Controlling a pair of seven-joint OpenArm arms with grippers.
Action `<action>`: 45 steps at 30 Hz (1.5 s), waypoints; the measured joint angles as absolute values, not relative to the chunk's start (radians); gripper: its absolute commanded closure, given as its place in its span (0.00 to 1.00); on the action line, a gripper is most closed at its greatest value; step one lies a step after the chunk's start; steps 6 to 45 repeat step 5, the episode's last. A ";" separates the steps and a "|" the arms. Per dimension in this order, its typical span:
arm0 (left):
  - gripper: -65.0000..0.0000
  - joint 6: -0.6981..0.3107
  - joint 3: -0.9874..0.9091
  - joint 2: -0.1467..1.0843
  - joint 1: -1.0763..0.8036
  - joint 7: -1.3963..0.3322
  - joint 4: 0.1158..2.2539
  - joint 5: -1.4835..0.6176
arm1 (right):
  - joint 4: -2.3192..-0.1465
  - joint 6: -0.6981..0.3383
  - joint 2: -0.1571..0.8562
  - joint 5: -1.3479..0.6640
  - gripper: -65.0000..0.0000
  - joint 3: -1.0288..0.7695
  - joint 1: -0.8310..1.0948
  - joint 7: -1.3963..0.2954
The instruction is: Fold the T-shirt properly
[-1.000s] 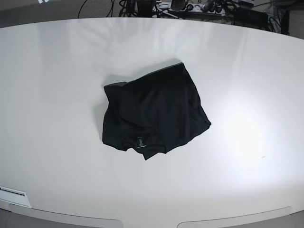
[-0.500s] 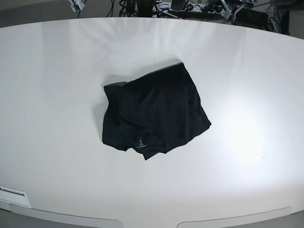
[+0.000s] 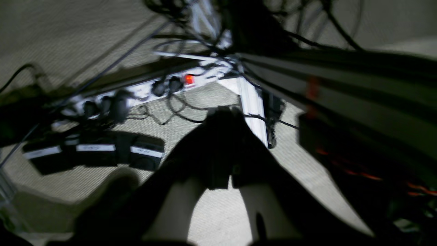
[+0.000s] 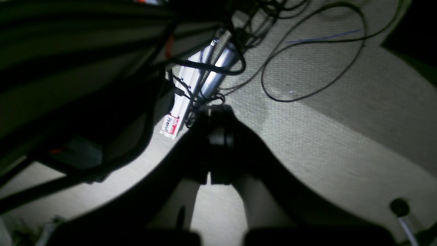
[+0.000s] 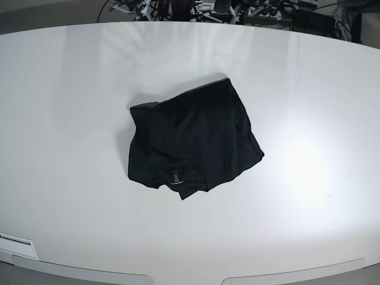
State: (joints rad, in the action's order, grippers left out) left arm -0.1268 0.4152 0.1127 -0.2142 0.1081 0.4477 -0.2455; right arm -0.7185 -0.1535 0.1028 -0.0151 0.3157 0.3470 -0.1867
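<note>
Unmoved since a second ago: compact black fabric T-shirt (image 5: 193, 141), folded; both grippers withdrawn, jaws seemingly clenched empty

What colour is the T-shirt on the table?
Plain black T-shirt with a small grey tag mark; clearest in the base view.

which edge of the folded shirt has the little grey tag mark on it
The edge nearest the base camera: the grey tag mark sits on the T-shirt there; the far and side edges are plain black.

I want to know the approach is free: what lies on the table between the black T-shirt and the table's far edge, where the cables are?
Nothing: in the base view, only bare white table lies between the T-shirt and the cables.
</note>
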 measured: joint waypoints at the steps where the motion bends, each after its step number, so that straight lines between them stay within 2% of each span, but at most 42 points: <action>1: 1.00 -0.127 0.425 0.113 -0.216 0.109 0.448 -0.246 | -0.719 -0.152 0.103 -0.015 1.00 0.316 0.347 -0.187; 5: 1.00 -0.135 0.432 0.116 -0.222 0.126 0.445 -0.246 | -0.719 -0.184 0.105 -0.015 1.00 0.316 0.347 -0.155; 45: 1.00 -0.135 0.432 0.116 -0.222 0.126 0.445 -0.246 | -0.719 -0.184 0.105 -0.015 1.00 0.316 0.347 -0.155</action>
